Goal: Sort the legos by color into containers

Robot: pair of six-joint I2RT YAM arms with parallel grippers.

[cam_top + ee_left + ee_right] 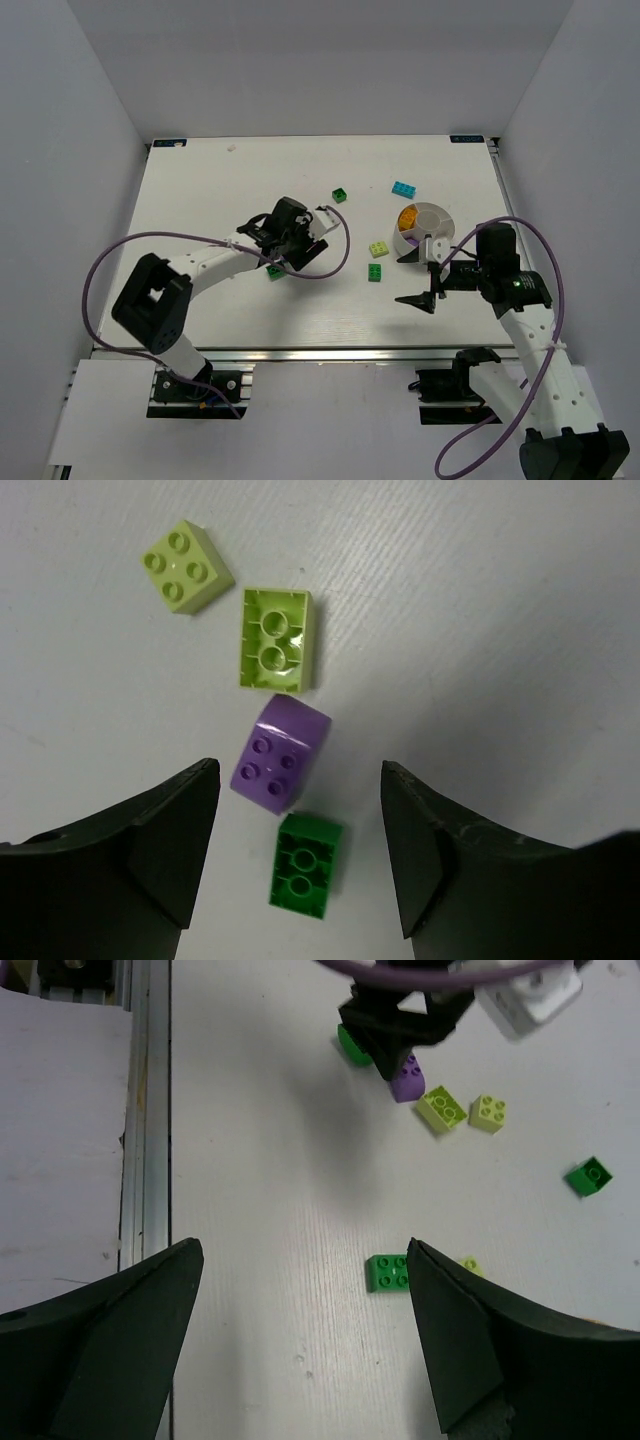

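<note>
Left gripper (298,772) gapes wide over a four-stud purple lego (278,753); right gripper (303,1250) is even wider. Centre-right, the divided white bowl (436,217) holds orange legos (408,215) in its upper-left compartment.

Purple brick (279,752) showing smooth glossy plastic; lime brick (277,640) gleaming wetly. Surface (480,600) looking matt white, finely ribbed. Left claw (298,810) fingers (150,880) appearing dull black plastic. Rail (148,1110) showing brushed metal.
</note>
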